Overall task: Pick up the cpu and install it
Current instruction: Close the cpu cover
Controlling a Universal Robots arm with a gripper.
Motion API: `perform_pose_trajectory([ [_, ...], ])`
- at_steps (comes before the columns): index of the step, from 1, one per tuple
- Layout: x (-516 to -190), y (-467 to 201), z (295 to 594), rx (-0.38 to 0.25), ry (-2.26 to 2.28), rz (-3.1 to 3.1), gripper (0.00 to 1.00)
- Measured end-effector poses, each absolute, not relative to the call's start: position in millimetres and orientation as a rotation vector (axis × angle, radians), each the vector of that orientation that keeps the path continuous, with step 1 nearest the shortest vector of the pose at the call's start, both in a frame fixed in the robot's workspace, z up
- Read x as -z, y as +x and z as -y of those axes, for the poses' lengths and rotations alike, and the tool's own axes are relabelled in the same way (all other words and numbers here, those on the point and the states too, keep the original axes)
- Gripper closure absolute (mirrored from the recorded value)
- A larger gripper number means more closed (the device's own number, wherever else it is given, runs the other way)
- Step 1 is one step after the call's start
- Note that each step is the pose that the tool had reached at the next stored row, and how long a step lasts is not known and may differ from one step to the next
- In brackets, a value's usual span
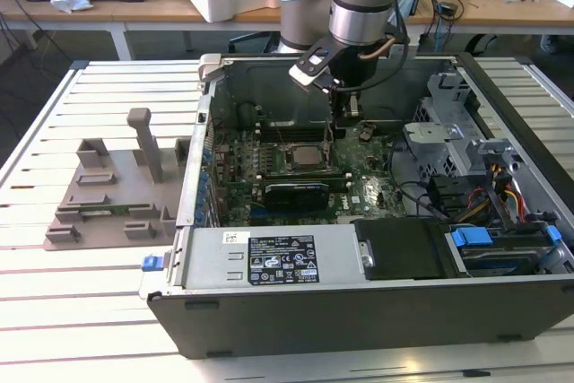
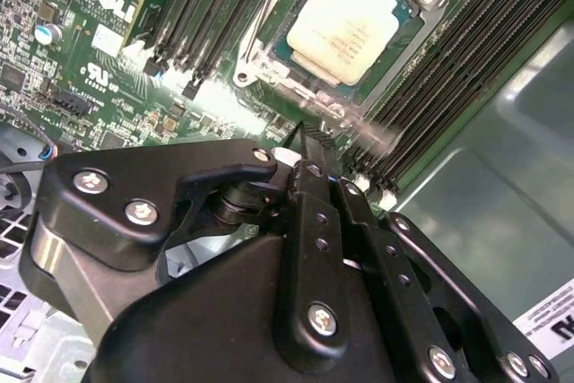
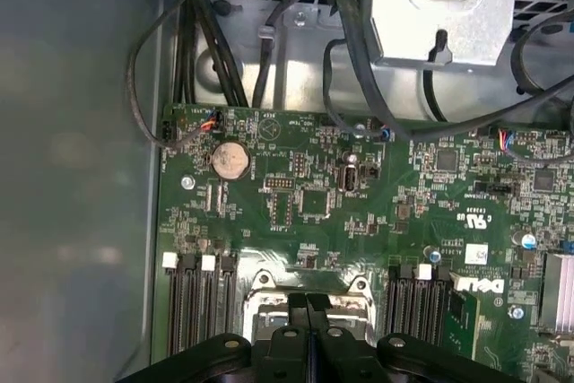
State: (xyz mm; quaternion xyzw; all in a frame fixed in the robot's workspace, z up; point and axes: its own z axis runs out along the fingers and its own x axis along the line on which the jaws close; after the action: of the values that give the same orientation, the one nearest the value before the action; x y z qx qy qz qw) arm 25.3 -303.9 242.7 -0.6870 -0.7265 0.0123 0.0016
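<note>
Sitting in its socket (image 2: 249, 71) in the second wrist view, cpu (image 2: 345, 24); gripper (image 2: 309, 136) pressed together, empty.

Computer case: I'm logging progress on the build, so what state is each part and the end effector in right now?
cpu, lying flat in its socket, metal top uncovered.
end effector, shut, holding nothing, above the board near the socket.
computer case, lying on its side, side panel off.
expansion card, plugged into the board.
</note>
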Motion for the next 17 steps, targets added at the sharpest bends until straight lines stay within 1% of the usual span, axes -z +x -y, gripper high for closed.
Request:
perform_pose_trajectory([
  [17,-240.3,-14.2,303.9,-0.035,-2.155,2.279,0.89],
])
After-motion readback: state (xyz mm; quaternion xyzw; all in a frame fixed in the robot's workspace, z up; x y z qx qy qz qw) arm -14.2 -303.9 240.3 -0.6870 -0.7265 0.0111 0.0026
